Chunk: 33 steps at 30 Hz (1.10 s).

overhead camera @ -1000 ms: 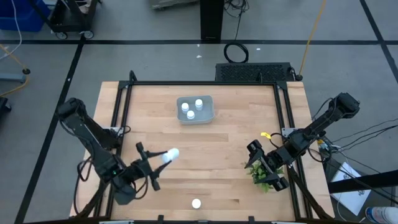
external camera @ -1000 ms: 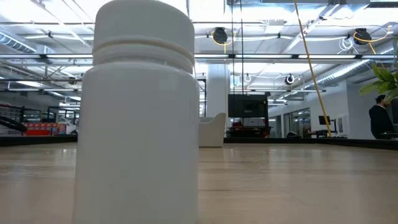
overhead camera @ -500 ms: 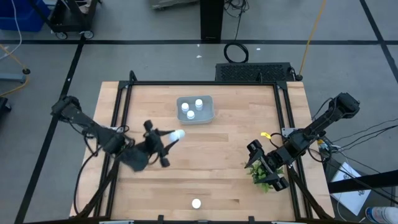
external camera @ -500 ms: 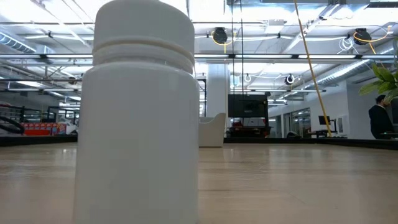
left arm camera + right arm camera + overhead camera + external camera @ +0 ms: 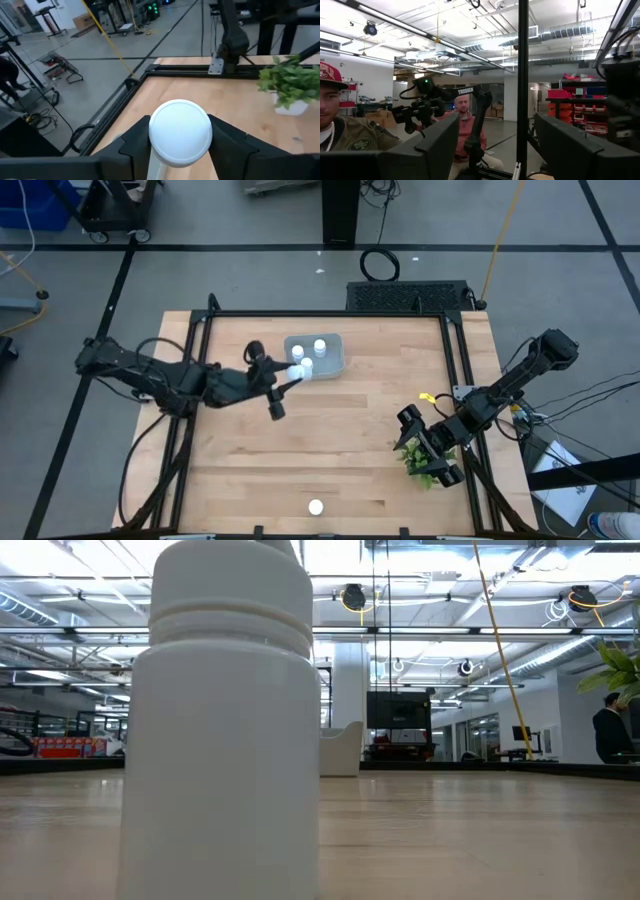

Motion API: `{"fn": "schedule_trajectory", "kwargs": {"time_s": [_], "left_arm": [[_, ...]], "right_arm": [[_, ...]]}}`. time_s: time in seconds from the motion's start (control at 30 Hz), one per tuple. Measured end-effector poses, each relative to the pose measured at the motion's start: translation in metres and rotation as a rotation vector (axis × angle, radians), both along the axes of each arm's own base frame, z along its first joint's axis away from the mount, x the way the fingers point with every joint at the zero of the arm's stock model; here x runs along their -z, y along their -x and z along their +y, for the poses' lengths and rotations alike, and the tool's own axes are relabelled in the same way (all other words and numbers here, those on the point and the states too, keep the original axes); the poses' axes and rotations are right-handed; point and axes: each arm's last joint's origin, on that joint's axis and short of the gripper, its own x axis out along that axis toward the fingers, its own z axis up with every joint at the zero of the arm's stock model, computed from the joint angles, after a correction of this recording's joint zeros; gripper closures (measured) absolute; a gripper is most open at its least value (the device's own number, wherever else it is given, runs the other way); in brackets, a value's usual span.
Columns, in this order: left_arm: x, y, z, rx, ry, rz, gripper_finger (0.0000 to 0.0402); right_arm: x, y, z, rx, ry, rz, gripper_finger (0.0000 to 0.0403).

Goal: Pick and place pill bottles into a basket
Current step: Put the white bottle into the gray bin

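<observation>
The left tool (image 5: 288, 376) hung at the near-left corner of the basket (image 5: 338, 363), its fingers (image 5: 131, 145) pinched on either side of a pill bottle (image 5: 296, 372). The left wrist view had that bottle's round white cap dead centre between the 2 dark fingers, with the tabletop (image 5: 240, 100) stretching beyond. Inside the basket, 3 more bottles stood upright: 1 toward the far side (image 5: 320, 346), 1 nearer the left wall (image 5: 307, 364), 1 toward the near side, just beside the held bottle. Down at the near edge of the tabletop, a lone bottle (image 5: 316, 507) stood upright, well apart from everything; the low view had it filling the left half of the frame (image 5: 225, 730). Over on the right side, the right tool (image 5: 431, 448) hung over the small green plant (image 5: 416, 461), its fingers spread and holding nothing.
</observation>
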Motion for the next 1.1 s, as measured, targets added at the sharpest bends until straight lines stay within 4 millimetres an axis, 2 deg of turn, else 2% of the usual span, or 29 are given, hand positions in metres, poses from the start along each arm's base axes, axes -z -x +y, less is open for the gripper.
{"fn": "schedule_trajectory", "kwargs": {"time_s": [0.23, 0.43, 0.57, 0.73, 0.87, 1.1], "left_arm": [[-0.002, -0.008, 0.038, -0.004, 0.047, -0.022, 0.0236], [-0.003, -0.009, 0.071, 0.006, 0.104, -0.035, 0.0214], [-0.002, -0.008, 0.091, 0.007, 0.146, -0.043, 0.0235], [-0.002, -0.010, 0.111, 0.006, 0.163, -0.068, 0.0237], [0.006, -0.016, 0.126, 0.017, 0.195, -0.066, 0.0235], [0.038, -0.041, 0.146, 0.016, 0.254, 0.004, 0.0236]], "right_arm": [[0.000, 0.000, 0.000, 0.000, 0.000, 0.000, 0.0149], [0.000, 0.000, 0.000, 0.002, 0.003, -0.001, 0.0149], [0.000, 0.000, 0.000, 0.001, 0.001, 0.000, 0.0149], [0.001, 0.000, 0.000, 0.001, 0.007, 0.008, 0.0149], [0.001, -0.001, 0.000, 0.002, 0.009, 0.012, 0.0149], [0.002, -0.001, 0.000, 0.025, 0.002, 0.021, 0.0149]]}}
